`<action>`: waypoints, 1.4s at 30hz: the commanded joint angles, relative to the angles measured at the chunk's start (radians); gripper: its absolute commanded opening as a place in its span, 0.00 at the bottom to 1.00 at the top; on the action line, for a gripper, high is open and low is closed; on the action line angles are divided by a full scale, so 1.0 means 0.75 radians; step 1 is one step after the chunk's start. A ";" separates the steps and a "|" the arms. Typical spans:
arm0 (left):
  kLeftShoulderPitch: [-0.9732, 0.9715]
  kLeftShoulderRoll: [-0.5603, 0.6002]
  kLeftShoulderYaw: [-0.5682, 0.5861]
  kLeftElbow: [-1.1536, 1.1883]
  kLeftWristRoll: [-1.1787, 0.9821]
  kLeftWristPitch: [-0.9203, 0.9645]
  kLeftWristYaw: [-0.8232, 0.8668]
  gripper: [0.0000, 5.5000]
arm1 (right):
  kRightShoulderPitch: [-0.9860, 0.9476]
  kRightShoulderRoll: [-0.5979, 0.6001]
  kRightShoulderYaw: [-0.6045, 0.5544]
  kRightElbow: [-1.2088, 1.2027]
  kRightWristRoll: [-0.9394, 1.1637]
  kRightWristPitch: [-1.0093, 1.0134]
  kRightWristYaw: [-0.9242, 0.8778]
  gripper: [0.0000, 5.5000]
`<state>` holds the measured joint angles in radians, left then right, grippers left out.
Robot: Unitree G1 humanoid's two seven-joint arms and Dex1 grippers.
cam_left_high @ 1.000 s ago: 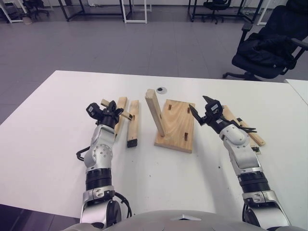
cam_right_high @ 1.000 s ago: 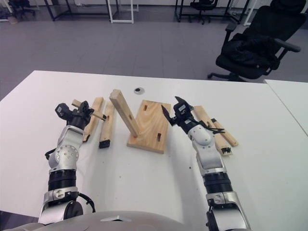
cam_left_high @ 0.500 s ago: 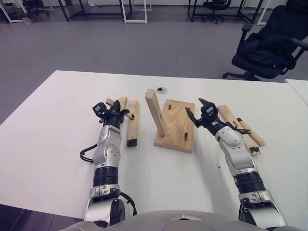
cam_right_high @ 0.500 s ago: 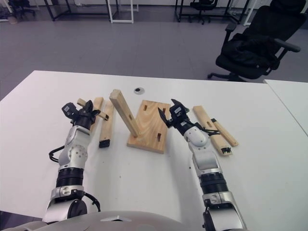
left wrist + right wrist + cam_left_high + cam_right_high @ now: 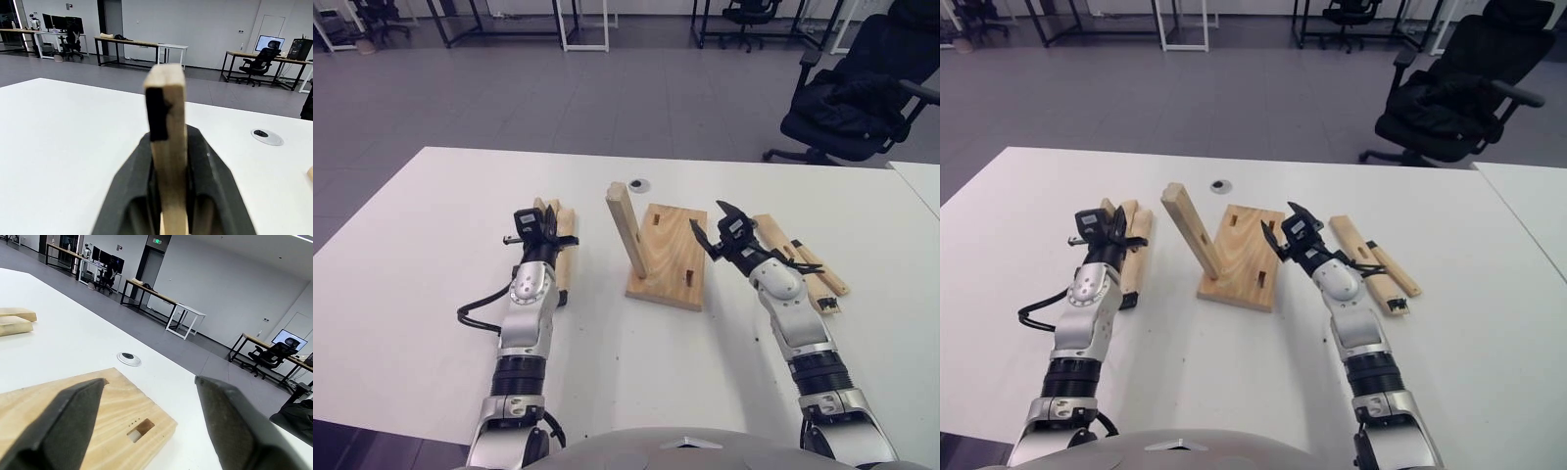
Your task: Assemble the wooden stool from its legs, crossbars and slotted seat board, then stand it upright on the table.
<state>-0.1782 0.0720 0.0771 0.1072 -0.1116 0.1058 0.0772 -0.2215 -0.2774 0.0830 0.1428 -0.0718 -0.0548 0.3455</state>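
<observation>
Gripping a pale wooden bar (image 5: pixel 167 122) between both fingers, my left claw (image 5: pixel 540 227) sits low over the white desk (image 5: pixel 421 245), just beside more loose wooden bars (image 5: pixel 1139 235) lying flat on my left; my right claw (image 5: pixel 708 220) is spread wide with nothing in it, poised at the right edge of the flat slotted wooden seat board (image 5: pixel 674 257); that board lies mid-desk, and one square wooden leg (image 5: pixel 628 230) stands in it near its left edge, leaning rather than plumb; two further wooden pieces (image 5: pixel 808 264) lie flat on the desk to my right, apart from the board. By my reckoning the job is barely begun; one leg looks seated, several slots in the board show vacant, and the other legs and crossbars are unfitted; standing the stool upright lies well ahead.
</observation>
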 commanded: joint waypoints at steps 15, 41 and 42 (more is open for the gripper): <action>0.282 0.036 -0.076 0.187 -0.108 0.210 -0.326 0.07 | -0.059 -0.075 0.006 0.060 -0.091 -0.082 -0.003 0.63; 0.204 0.567 -0.146 -0.490 -0.238 0.721 -0.822 0.66 | -0.066 -0.073 0.024 0.084 -0.116 -0.107 -0.033 0.63; 0.214 0.563 -0.166 -0.474 -0.219 0.712 -0.815 0.66 | -0.064 -0.072 0.026 0.084 -0.117 -0.107 -0.033 0.63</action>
<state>-0.0183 0.4873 -0.0190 -0.2671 -0.3021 0.6346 -0.5356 -0.2679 -0.3320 0.0971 0.2103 -0.1578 -0.1365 0.3209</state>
